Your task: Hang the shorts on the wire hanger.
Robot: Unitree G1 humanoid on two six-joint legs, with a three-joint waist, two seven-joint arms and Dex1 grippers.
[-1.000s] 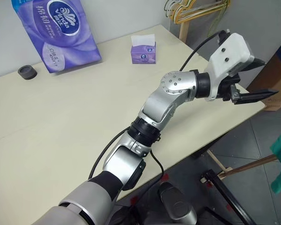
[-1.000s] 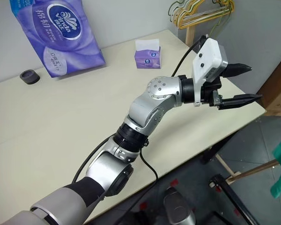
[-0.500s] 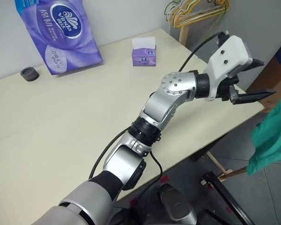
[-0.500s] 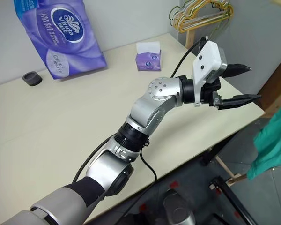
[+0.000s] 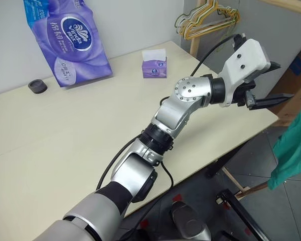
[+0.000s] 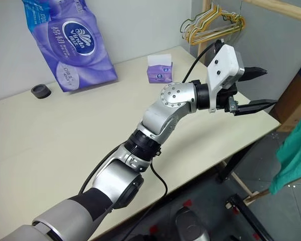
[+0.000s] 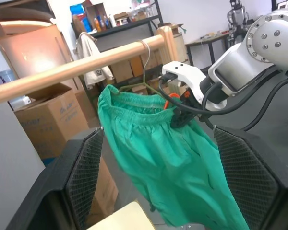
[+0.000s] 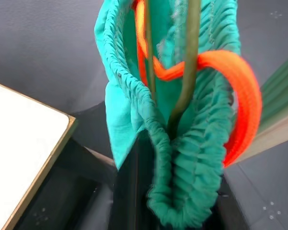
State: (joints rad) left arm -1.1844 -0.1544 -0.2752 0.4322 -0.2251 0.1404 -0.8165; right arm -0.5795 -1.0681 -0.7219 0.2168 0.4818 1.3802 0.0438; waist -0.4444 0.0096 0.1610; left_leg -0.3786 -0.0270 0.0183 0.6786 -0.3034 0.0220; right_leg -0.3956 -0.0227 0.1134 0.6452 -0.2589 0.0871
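Left end effector: one, wide open and empty, held level out past the table's far corner. It pointed toward the garment, probably parked where its wrist camera could watch the other arm work.

Right end effector: one, at the gathered waistband of the shorts. The wrist view put the bunched elastic right against it, but whether it was clamped on the fabric or already letting go could not be told.

Shorts: one pair, teal-green, off the table and hanging full length beside its right-hand edge. The waistband sat uppermost and the legs hung free below. An orange loop, one, curled out of the waistband next to the wire.

Wire hanger: one, thin and olive-green. Its hook went over a wooden rail, and its wire ran down inside the waistband, so it appeared to carry the garment. Judged from this, the hanging looked nearly finished, with only the release and withdrawal left.

Table: one, pale, carrying one purple tissue multipack, one small purple tissue box and one small black round object.

Spare hangers: one yellow and pale green bunch beyond the far corner; the number was not countable.
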